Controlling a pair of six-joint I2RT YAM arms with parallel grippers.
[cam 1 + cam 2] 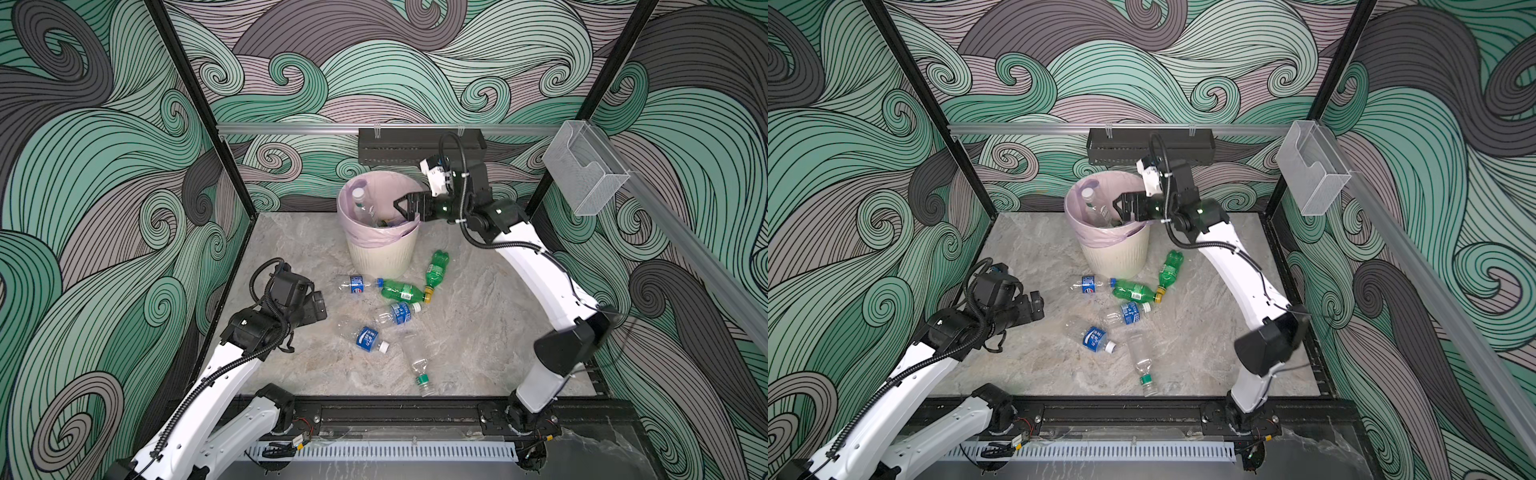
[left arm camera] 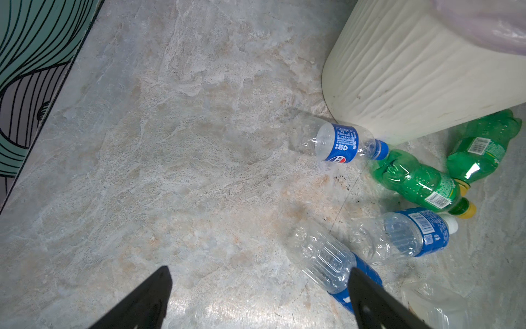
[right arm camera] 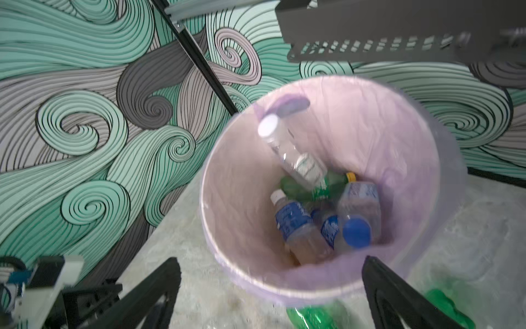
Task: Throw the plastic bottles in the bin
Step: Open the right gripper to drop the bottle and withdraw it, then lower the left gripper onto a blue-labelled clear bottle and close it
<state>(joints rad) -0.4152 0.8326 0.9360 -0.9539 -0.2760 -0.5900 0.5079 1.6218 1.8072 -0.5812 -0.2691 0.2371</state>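
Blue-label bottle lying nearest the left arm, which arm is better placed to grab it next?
Left. The left pincer is open right beside the blue-label bottle, which shows next to one fingertip in the left wrist view. The right pincer is open above the bin, farther away.

Only brand readable: the Pepsi globe logo on the blue label of the blue-capped clear bottle; its fine print is illegible. Barcode on the near green bottle and on the far green bottle. Barcode and QR square on the white-capped bottle. No digits legible.
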